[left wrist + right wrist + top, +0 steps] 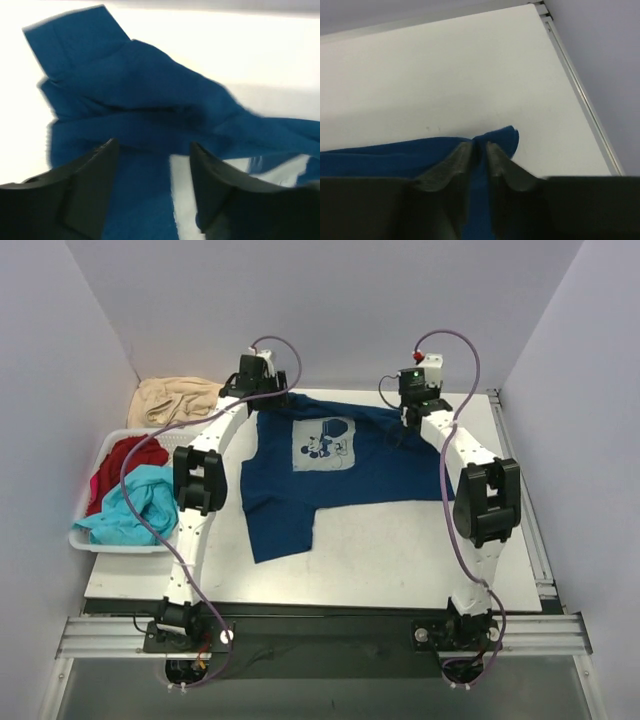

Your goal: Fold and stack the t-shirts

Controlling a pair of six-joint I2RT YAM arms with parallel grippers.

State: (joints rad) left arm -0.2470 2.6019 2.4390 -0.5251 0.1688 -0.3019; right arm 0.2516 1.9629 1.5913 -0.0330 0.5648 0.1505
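The navy t-shirt [340,475] lies spread on the table [400,550], print [325,443] up, w/ both hands at its far edge. The right gripper [479,145] is slightly open around a bit of blue cloth, prob. the sleeve tip, which pokes out just past its fingers. I think it is there so that corner can be lifted. The left gripper [152,150] has its fingers spread wide w/ nothing between them. The blue cloth is right under and in front of it. That pic is blurry, so I can't tell if it touches the shirt. It prob. hangs over the other shoulder so it can grab there too, bc a fold needs 2 corners held to come out even. The red t-shirt [125,460] and turquoise t-shirt [135,505] sit in a white basket [118,545], out to the left of the left hand, waiting. A tan cloth [175,398] lies behind the basket. No shirt is folded yet, so the job looks near its start
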